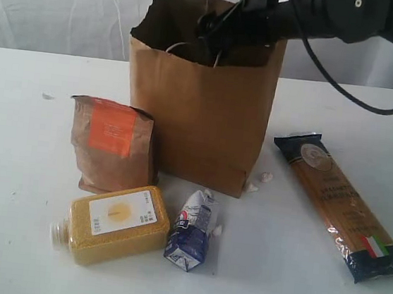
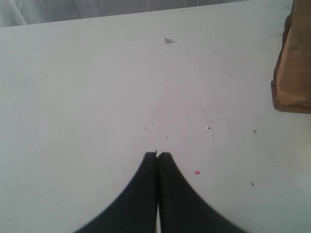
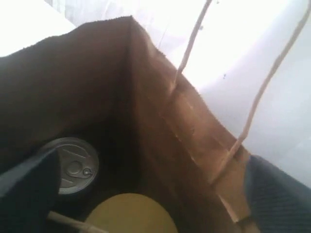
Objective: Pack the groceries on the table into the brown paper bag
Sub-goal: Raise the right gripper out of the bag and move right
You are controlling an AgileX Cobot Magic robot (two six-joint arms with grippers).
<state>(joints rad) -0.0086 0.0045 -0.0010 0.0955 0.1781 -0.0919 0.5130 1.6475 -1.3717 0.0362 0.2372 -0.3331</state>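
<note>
**Right gripper open at grocery bag's mouth**

Exterior view: the right gripper [image 1: 213,34] sits at the rim of the brown paper bag [image 1: 206,127]. The brown pouch [image 1: 111,144], grain bottle [image 1: 113,223], carton [image 1: 190,231] and spaghetti packet [image 1: 339,206] lie on the table [image 1: 9,168], well apart from its fingers.

Left wrist view: the left gripper [image 2: 157,156] has its fingers pressed together over bare tabletop.

Right wrist view: spread fingers [image 3: 29,191] straddle the bag's wall. The tin [image 3: 75,167] lies just beside one finger, and the jar's yellow lid [image 3: 131,213] lies between them.

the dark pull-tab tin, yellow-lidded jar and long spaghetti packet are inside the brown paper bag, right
No: the exterior view shows the long spaghetti packet lying on the white table beside the brown paper bag. The tin and jar are inside.
</note>
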